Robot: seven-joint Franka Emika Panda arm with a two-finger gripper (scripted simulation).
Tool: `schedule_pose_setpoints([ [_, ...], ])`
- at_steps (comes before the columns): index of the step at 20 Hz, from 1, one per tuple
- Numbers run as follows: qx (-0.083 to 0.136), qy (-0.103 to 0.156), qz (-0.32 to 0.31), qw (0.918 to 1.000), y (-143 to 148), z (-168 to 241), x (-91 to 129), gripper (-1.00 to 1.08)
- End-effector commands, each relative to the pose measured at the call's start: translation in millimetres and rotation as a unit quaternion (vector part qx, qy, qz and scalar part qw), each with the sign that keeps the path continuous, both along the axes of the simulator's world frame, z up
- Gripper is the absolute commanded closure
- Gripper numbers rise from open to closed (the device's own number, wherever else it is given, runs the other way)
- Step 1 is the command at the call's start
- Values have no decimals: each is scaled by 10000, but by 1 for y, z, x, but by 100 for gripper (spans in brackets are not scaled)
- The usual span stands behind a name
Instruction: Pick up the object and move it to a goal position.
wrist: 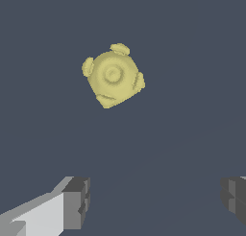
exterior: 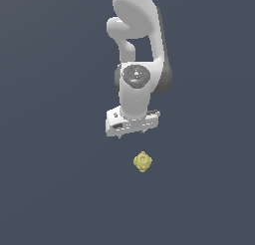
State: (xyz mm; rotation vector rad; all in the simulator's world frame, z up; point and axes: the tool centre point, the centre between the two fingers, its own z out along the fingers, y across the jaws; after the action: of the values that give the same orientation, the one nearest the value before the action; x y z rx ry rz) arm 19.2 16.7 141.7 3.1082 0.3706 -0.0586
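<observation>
The object (exterior: 143, 162) is a small pale-yellow knobbly roundish lump lying on the dark floor, below the white arm in the exterior view. In the wrist view the object (wrist: 114, 76) shows round with small knobs around its rim. My gripper (exterior: 130, 133) hangs above the floor, apart from the object and not touching it. Its two fingers stand wide apart in the wrist view, gripper (wrist: 153, 201) open, with nothing between them. One grey fingertip (wrist: 77, 201) shows clearly; the other is cut by the picture's edge.
A flat dark blue-grey floor (exterior: 50, 189) fills both views. The white arm (exterior: 137, 35) rises behind the gripper toward the top of the exterior view. Nothing else shows.
</observation>
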Motion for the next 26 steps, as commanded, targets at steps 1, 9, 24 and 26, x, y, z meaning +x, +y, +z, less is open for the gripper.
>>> schedule_pose_setpoints([
  [1,6,-14,335,9994,7,-6,11,-92],
  [9,57,-84,1569,9876,32,-31,52,-92],
  [24,118,-155,2489,9683,52,-52,80,-92],
  [26,117,-150,2464,9690,51,-52,79,-92],
])
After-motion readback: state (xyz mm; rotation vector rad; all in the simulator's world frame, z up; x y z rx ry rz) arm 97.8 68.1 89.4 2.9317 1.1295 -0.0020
